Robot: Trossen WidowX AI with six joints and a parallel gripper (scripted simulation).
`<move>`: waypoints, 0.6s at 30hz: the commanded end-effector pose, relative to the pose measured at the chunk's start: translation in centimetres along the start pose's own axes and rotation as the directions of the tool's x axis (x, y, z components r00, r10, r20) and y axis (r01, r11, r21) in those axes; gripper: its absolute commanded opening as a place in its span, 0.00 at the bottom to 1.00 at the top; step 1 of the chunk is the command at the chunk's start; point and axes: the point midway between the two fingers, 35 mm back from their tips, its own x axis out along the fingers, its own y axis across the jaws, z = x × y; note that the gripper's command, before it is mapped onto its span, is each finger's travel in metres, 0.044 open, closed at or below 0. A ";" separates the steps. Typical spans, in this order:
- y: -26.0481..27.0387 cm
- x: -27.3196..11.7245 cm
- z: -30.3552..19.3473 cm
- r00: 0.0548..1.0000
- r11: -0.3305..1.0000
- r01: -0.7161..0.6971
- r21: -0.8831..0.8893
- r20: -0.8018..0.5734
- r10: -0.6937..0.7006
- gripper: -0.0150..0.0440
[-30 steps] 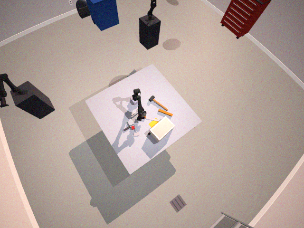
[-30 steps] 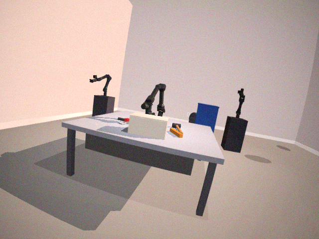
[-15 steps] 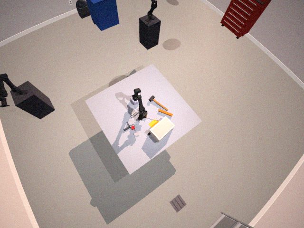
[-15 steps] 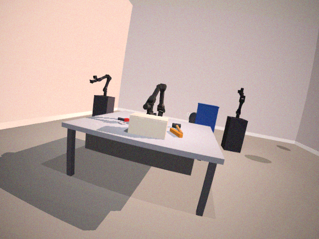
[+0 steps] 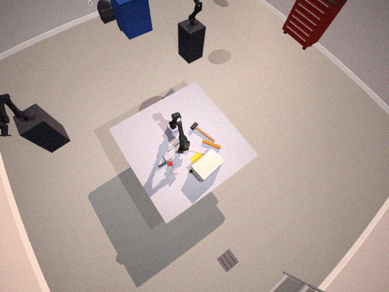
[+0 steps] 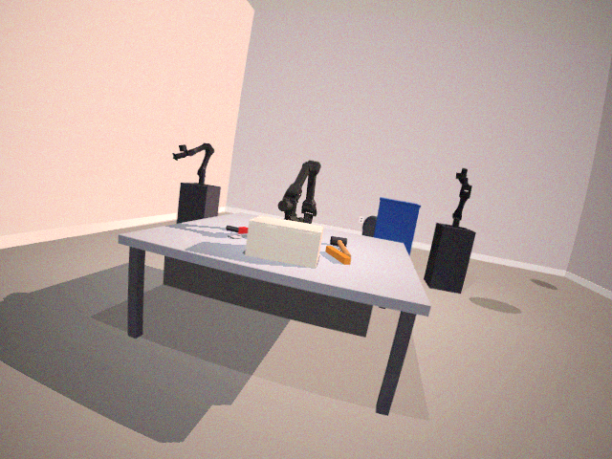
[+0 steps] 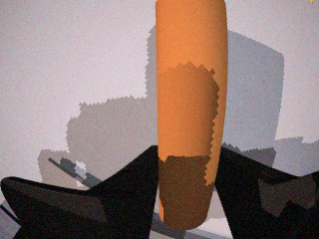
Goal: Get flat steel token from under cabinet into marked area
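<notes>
The cream cabinet (image 5: pixel 208 165) (image 6: pixel 284 241) stands on the table (image 5: pixel 232 147) (image 6: pixel 365 284). The yellow marked area (image 5: pixel 196 157) lies against its front side in the top view. My gripper (image 5: pixel 188 148) (image 7: pixel 189 154) is shut on the orange handle (image 7: pixel 189 45) of a tool. In the top view a thin shaft (image 5: pixel 197 152) runs from the gripper toward the cabinet, passing by the yellow area. I cannot tell whether its tip is under the cabinet. The steel token cannot be made out in any view; the vent slots do not show either.
A hammer (image 5: pixel 205 134) (image 6: pixel 341 244) and an orange bar (image 5: pixel 211 144) (image 6: pixel 338 254) lie beside the cabinet. On the other side lie a red piece (image 5: pixel 169 163) (image 6: pixel 242 229) with a dark bar, and small pale pieces (image 5: pixel 174 171). A small black object (image 5: pixel 190 171) is at the cabinet's corner.
</notes>
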 end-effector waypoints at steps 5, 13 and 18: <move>0.7 -0.1 0.7 1.000 1.000 0.001 -0.002 0.003 -0.001 0.25; 1.3 -0.1 1.3 1.000 1.000 0.000 -0.003 0.004 0.000 0.25; 1.7 -0.1 1.7 1.000 1.000 0.000 -0.003 0.004 0.000 0.25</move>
